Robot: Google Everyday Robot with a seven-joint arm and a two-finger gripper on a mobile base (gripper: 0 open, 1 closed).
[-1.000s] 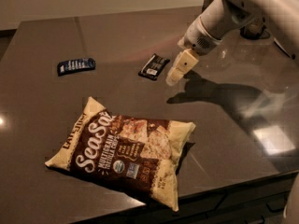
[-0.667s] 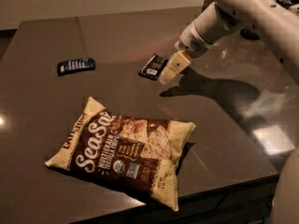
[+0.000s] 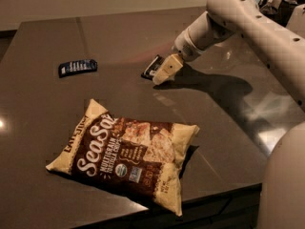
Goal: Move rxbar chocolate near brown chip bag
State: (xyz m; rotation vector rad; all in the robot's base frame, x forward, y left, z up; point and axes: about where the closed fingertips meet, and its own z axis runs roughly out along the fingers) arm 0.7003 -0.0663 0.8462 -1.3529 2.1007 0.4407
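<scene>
The rxbar chocolate [image 3: 151, 67], a small flat black wrapper, lies on the dark table past the middle, partly covered by my gripper. My gripper [image 3: 163, 73] reaches in from the upper right and sits right over the bar's near right end, low to the table. The brown chip bag [image 3: 126, 151], large with "Sea Salt" lettering and cream edges, lies flat near the front edge, well in front and to the left of the bar.
A dark blue bar wrapper [image 3: 77, 67] lies at the left of the table. My white arm [image 3: 257, 27] crosses the right side. The table's front edge [image 3: 224, 190] runs just below the chip bag.
My gripper has moved left and down, from beside the rxbar's right end to right over it. The bar, the chip bag and the blue wrapper have not moved.
</scene>
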